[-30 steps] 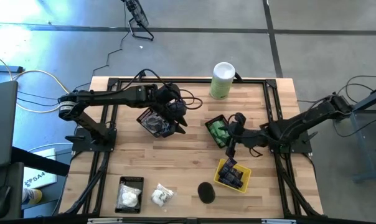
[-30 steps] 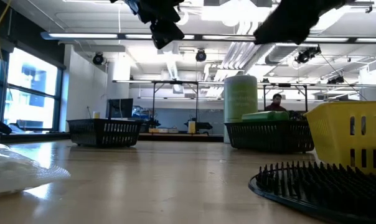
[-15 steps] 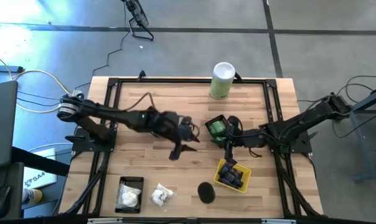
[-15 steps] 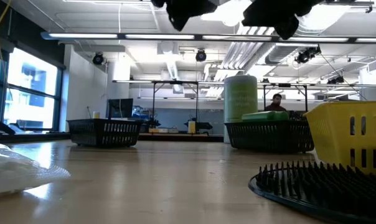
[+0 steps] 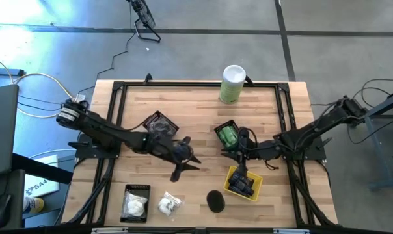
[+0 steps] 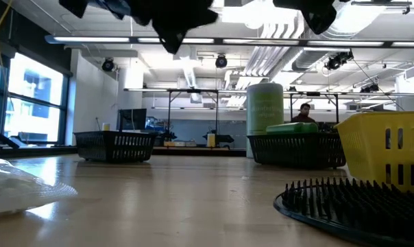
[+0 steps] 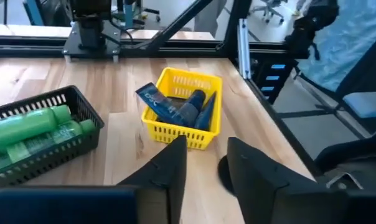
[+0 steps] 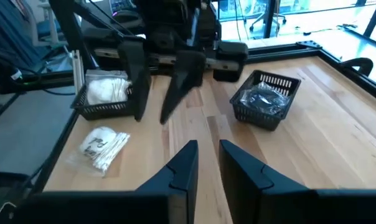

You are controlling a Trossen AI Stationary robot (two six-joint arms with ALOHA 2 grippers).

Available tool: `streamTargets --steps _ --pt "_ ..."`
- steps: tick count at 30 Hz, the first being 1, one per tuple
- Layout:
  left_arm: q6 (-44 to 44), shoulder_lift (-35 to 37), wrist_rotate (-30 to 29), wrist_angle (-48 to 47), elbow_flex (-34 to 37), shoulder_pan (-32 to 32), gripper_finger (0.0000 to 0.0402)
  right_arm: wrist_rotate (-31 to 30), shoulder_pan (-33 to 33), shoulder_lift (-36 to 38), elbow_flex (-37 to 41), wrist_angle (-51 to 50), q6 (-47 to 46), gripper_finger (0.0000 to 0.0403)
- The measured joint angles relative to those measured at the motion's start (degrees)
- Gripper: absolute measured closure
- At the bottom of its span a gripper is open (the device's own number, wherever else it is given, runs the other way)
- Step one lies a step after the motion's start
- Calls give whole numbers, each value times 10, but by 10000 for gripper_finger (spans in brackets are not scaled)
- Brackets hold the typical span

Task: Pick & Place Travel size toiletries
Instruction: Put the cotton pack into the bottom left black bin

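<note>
A: Where is the left gripper (image 5: 183, 166) at this moment?

B: It is over the middle of the table (image 5: 196, 110), in front of the black basket (image 5: 160, 123) that holds dark wrapped items. Its fingers are spread apart and nothing is between them. In the right wrist view you see the two dark fingers (image 8: 182, 78) partly open, pointing nearly level.

A: And the right gripper (image 5: 241, 166)?

B: It is high over the table, near the black basket with the green bottles (image 5: 228, 136). In its own wrist view the two fingers (image 8: 185, 163) have a narrow gap and hold nothing, so it is a little open.

A: Where are the toiletries?

B: The dark navy tubes (image 7: 182, 107) lie inside the yellow basket; one tube leans on its rim. The green bottles are lying on their side in the black basket beside it. One white packet (image 5: 169, 204) lies loose on the table near the front edge. More white packets are in another black basket (image 5: 136, 202) just beside it. A black round disc (image 5: 215, 200) rests on the table in front of the yellow basket.

A: Anything else on the table?

B: A tall white-and-green canister (image 5: 232, 83) stands upright at the far edge. In the low view a person (image 6: 304, 112) shows far in the room.
</note>
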State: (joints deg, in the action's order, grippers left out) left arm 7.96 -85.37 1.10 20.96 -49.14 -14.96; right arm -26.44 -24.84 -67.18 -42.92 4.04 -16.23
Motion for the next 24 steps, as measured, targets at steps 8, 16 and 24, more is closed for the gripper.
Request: streamTargets --steps 8,16,24 --pt "-65 50 -4 -10 5 -25 339 -6 2 -50 0 76 40 348" --pt "-131 55 -37 -38 5 -11 355 -4 16 -119 0 220 139 348" --pt "-107 55 -53 -62 5 11 355 -4 31 -122 0 223 180 348"
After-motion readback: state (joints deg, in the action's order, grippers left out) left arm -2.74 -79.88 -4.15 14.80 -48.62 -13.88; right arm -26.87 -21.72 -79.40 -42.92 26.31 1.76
